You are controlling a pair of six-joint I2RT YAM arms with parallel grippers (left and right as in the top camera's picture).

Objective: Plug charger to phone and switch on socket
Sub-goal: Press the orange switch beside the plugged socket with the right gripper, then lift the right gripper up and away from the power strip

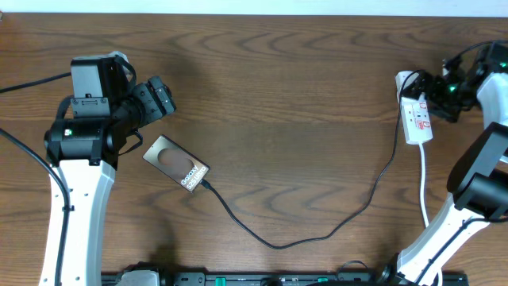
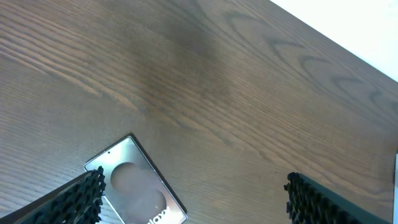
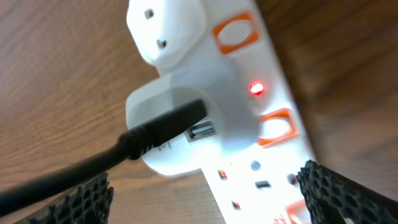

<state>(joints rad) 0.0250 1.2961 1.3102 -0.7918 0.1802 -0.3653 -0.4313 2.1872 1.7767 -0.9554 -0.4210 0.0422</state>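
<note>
Dark wood-grain table [image 1: 302,95], black rail [image 1: 278,279] along its near edge, pale surface [image 1: 317,5] beyond the far edge.

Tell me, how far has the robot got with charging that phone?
Looks done: the thin black charger cable reaches the end of the slim brownish phone, and a red light glows on the long white power strip, suggesting it is switched on. In hand: nothing; the right gripper hovers open over the strip, the left gripper open above the phone. Remaining: probably just drawing back.
</note>
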